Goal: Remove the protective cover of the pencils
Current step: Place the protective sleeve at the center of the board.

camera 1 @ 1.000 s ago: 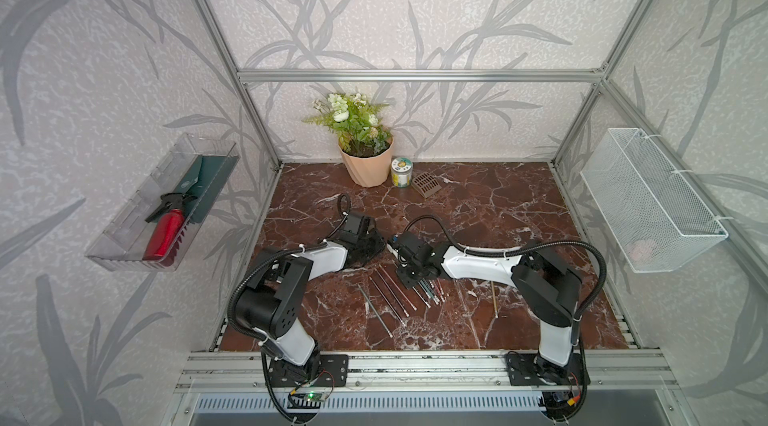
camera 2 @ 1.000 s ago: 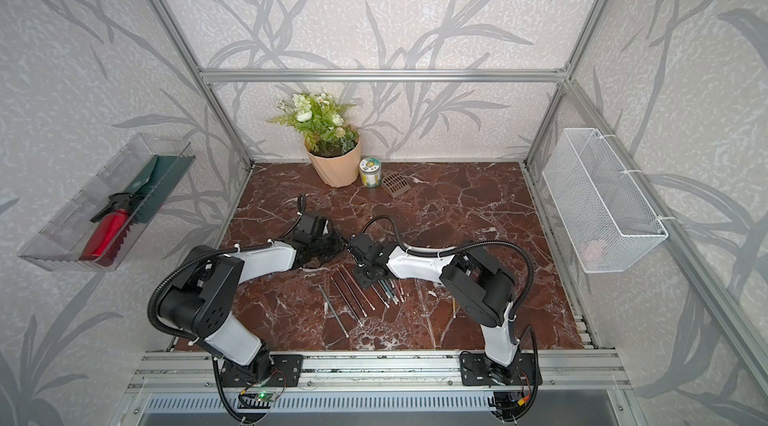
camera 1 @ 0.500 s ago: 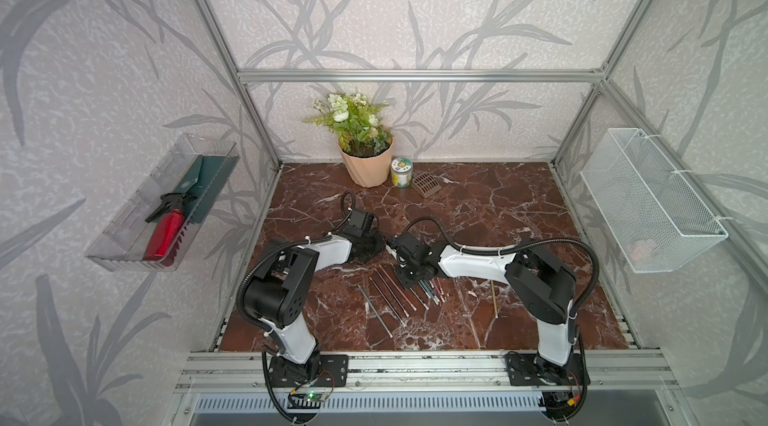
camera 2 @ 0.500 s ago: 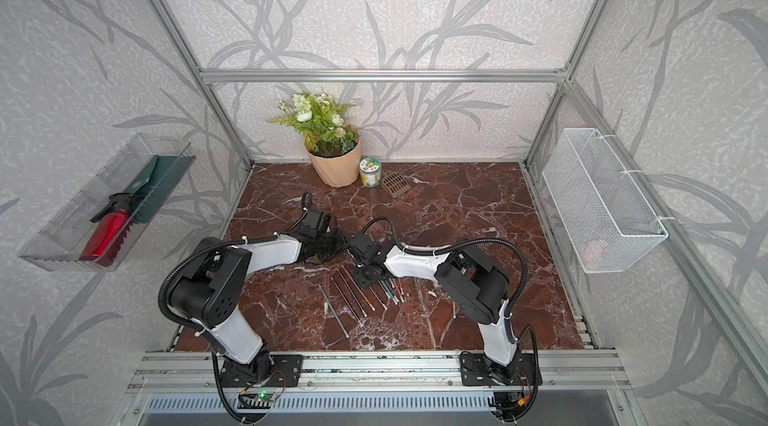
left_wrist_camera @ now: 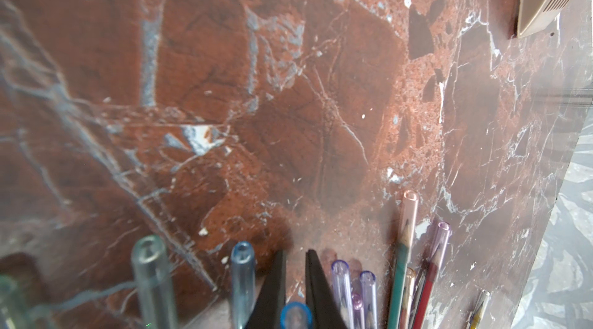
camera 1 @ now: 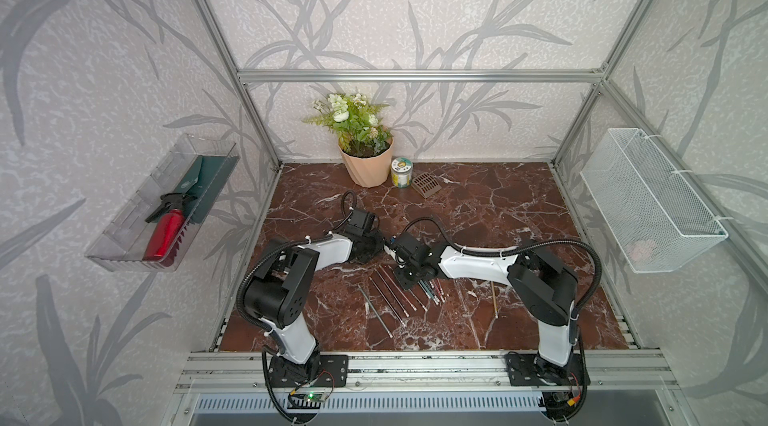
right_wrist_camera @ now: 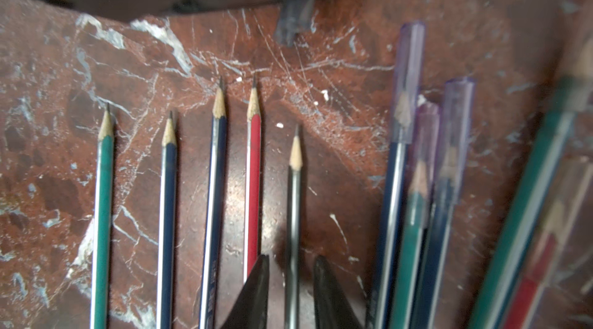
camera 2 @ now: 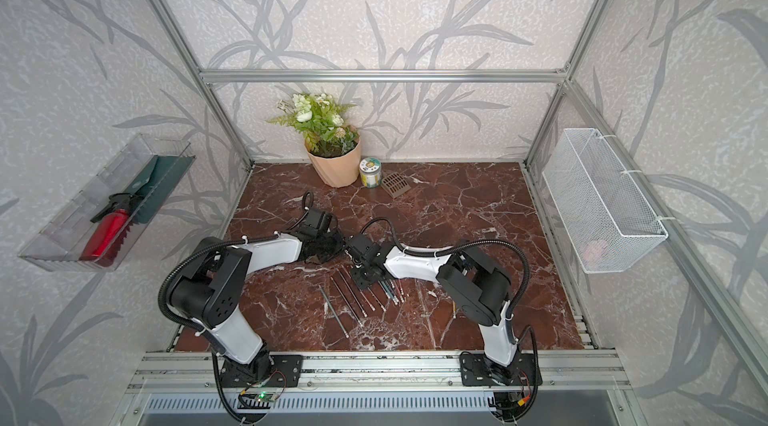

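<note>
My left gripper [left_wrist_camera: 295, 258] is shut on a short translucent blue cap [left_wrist_camera: 296, 315], one piece of the protective cover. It shows in both top views [camera 1: 379, 246] [camera 2: 338, 246], just left of my right gripper [camera 1: 400, 268]. The right gripper [right_wrist_camera: 290, 263] stands open astride a dark grey pencil [right_wrist_camera: 293, 208] with a bare tip, a gap on each side. Beside it lie several more bare pencils, among them a red one [right_wrist_camera: 253, 183] and a green one [right_wrist_camera: 102, 199]. Capped pencils [right_wrist_camera: 406, 93] lie in a bunch nearby. Loose caps [left_wrist_camera: 243, 274] rest on the marble.
A potted plant [camera 1: 363, 154], a small jar [camera 1: 401, 172] and a brown grate [camera 1: 426, 185] stand at the back of the marble floor [camera 1: 498, 216]. One yellow pencil [camera 1: 494, 299] lies apart at the right. A clear bin [camera 1: 137, 228] and a wire basket [camera 1: 648, 195] hang on the side walls.
My right gripper's jaws have parted from the dark grey pencil, which lies between them. The left gripper still holds the blue cap and has shifted only slightly.
</note>
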`<state>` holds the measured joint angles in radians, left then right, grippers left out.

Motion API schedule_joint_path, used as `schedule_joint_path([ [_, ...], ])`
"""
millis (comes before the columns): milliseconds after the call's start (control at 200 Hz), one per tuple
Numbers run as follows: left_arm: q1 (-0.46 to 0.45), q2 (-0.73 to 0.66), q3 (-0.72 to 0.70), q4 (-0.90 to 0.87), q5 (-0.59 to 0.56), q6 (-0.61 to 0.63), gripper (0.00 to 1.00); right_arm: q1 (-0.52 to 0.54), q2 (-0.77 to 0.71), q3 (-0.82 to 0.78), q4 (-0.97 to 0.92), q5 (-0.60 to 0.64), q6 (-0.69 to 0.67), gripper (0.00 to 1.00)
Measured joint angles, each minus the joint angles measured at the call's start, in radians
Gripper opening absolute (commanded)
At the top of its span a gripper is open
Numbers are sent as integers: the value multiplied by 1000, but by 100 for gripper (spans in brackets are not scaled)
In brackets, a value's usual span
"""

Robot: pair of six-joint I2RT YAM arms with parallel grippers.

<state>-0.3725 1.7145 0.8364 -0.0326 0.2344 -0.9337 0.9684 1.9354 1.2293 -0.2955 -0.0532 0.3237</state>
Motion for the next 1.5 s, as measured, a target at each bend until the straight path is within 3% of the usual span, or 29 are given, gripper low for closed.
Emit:
schedule_joint_path([
  [685, -5, 0, 8, -17, -1, 17, 20, -19, -51, -33, -8, 124, -3, 25],
  [1365, -5, -32, 2, -43, -8, 17, 28, -19, 18, -1, -33, 135, -3, 23],
  [1500, -6, -59, -9, -45, -14, 18, 29, -19, 29, 15, -39, 143, -3, 18],
])
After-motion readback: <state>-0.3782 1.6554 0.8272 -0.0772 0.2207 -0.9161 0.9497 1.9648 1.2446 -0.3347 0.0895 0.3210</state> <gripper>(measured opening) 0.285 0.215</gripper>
